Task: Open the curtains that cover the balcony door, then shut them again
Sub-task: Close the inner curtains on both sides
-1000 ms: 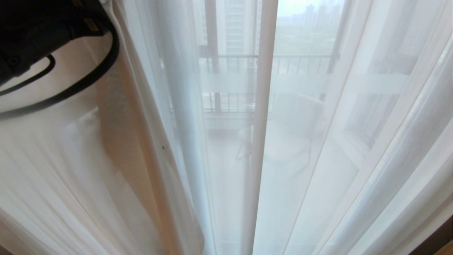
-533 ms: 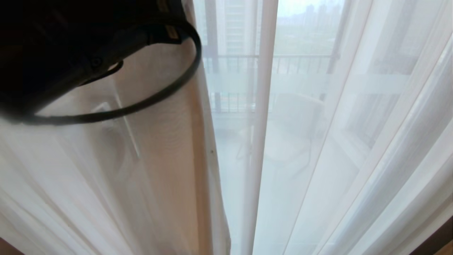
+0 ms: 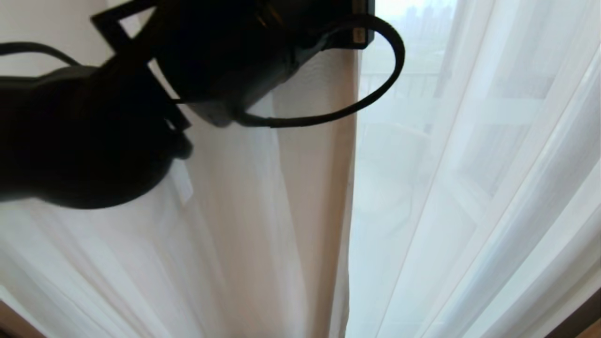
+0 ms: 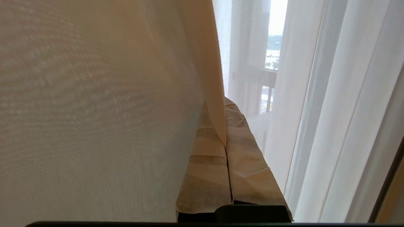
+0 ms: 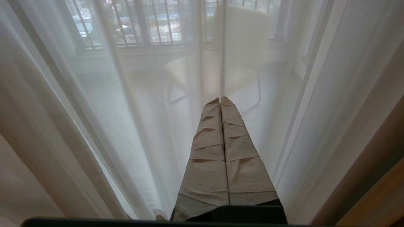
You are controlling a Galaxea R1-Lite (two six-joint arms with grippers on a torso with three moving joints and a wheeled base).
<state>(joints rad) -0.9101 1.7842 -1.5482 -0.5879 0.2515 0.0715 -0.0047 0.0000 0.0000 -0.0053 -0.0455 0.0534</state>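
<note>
The left gripper point(image 4: 225, 138), fingers pinched on the edge of the sheer white pleated voile curtains point(image 3: 263, 225), draws them across the glass: the closing step, I judge. Next, carry that edge to the right-hand sheer.

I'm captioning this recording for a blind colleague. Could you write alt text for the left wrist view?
The left claw, its two tape-wrapped fingers pressed shut, pinches the edge of a beige-tinted sheer curtain that fills the near side of the view. Past the fingertips hang more white sheer curtains, with a balcony railing and daylight faintly visible between them.
</note>
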